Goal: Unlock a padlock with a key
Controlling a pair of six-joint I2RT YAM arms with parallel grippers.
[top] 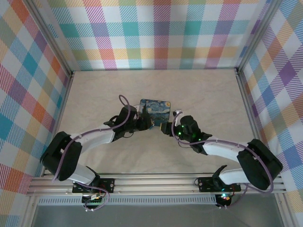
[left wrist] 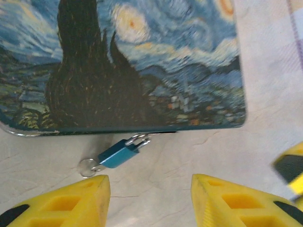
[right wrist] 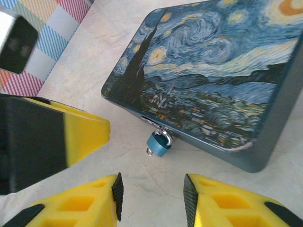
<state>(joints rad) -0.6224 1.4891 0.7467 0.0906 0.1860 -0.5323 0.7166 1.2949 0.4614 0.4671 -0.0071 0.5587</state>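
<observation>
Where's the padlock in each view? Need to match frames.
Top external: too small to pick out; look along the near edge of the tin.
Left wrist: padlock lower left of centre, just below the tin.
Right wrist: padlock at centre, against the tin.
Shared landmark: the tin.

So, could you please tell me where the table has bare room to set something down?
Bare table runs wide between the tin and the back wall, and beside the tin out to either side wall. It is crowded at the tin's near edge, where the padlock lies with the left fingers and right fingers close by.
</observation>
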